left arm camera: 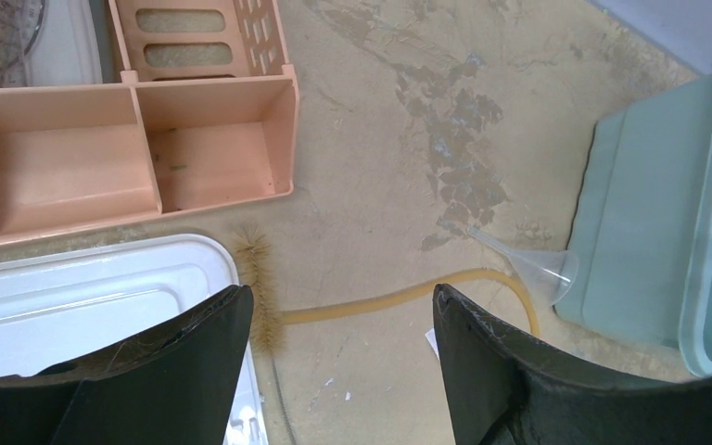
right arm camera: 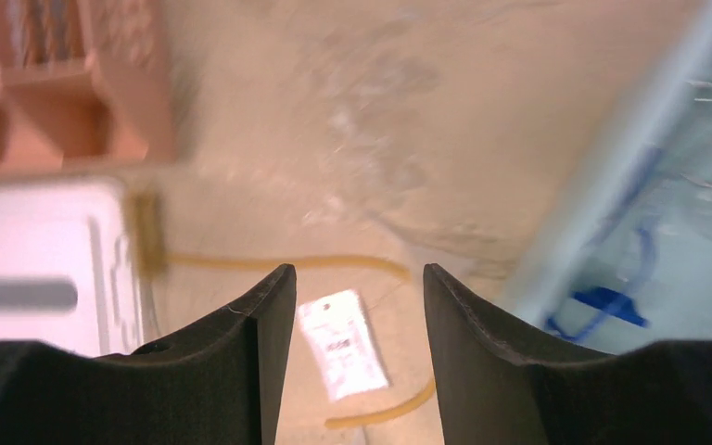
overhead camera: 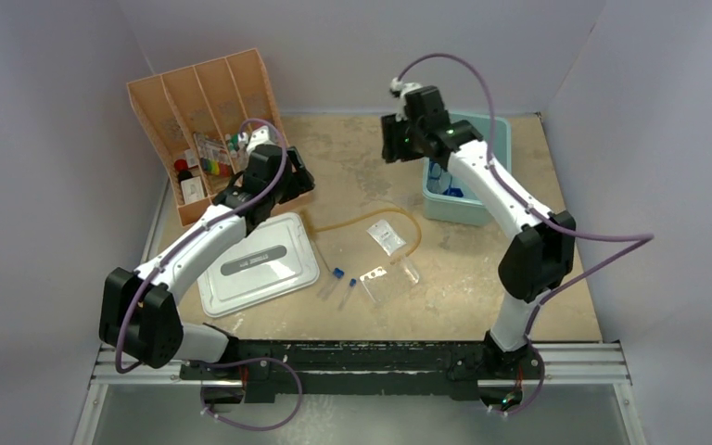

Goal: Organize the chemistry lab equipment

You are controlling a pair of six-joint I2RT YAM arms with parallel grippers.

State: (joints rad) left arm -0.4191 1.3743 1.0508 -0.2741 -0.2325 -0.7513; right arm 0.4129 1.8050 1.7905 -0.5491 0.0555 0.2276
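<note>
Your tan tabletop (overhead camera: 352, 162) sits inside a white-walled booth. At the left rear, the orange organizer (overhead camera: 206, 102) holds small items, so it looks like the sorting destination. Your left gripper (left arm camera: 343, 301) hovers beside it, fingers spread wide and empty. It is above the tan rubber tube (left arm camera: 380, 298) and a bristle brush (left arm camera: 258, 273) at the grey lid's (overhead camera: 258, 262) edge. The packet (overhead camera: 387, 236) and blue-capped test tubes (overhead camera: 336, 275) lie loose mid-table. Your right gripper (right arm camera: 352, 278) hangs parted and empty near the teal bin (overhead camera: 454, 211), which contains blue-framed goggles (overhead camera: 450, 191).

Two test tubes (overhead camera: 336, 273), one packet (overhead camera: 387, 236)
</note>
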